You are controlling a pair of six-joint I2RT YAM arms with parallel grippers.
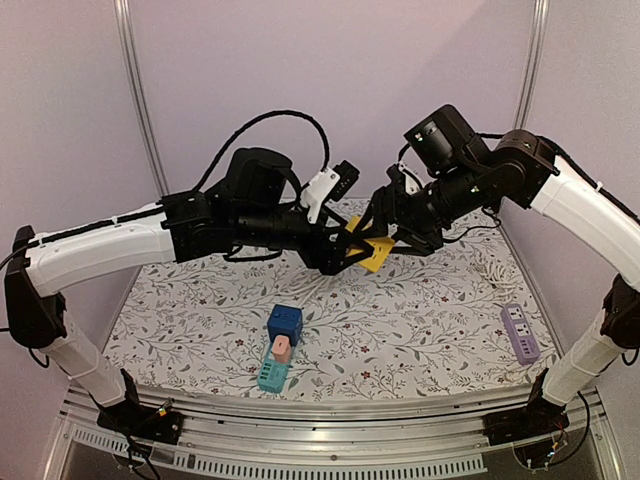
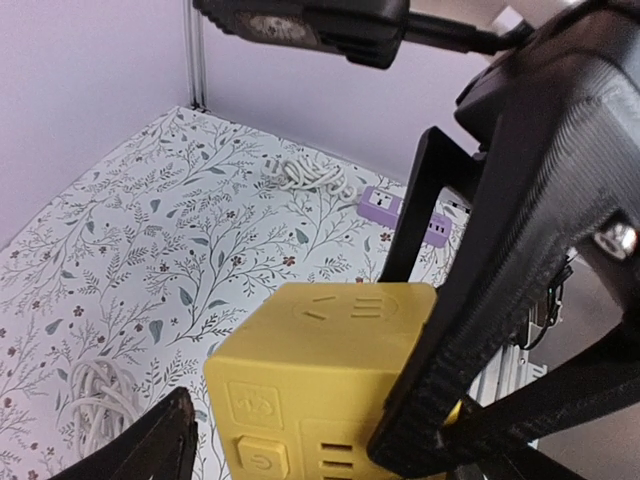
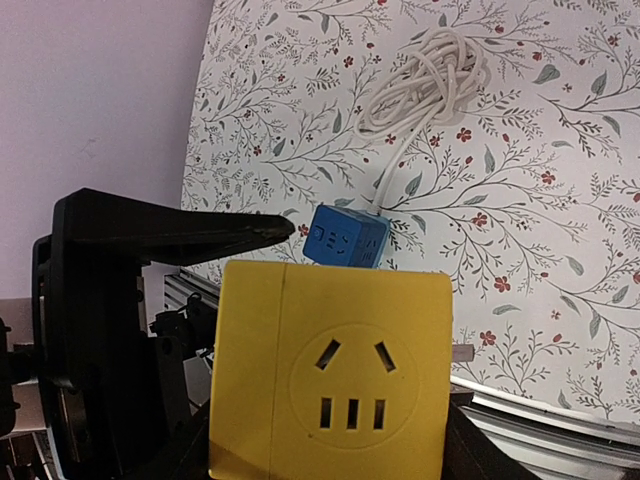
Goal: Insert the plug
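Yellow socket cube (image 1: 372, 252) hangs in mid-air between the two arms. The right gripper (image 1: 383, 243) looks clamped on it. The left gripper (image 1: 343, 252) straddles it unclosed, one finger (image 2: 480, 300) against its side, the other (image 2: 150, 450) just clear. What I take for the plug, a pink piece (image 1: 281, 347) on a teal block (image 1: 271, 376), lies on the table (image 1: 420, 330) below the yellow cube and nearer the arm bases, beside a blue socket cube (image 1: 284, 322). This looks like a handover; next, the left must close before the right lets go.
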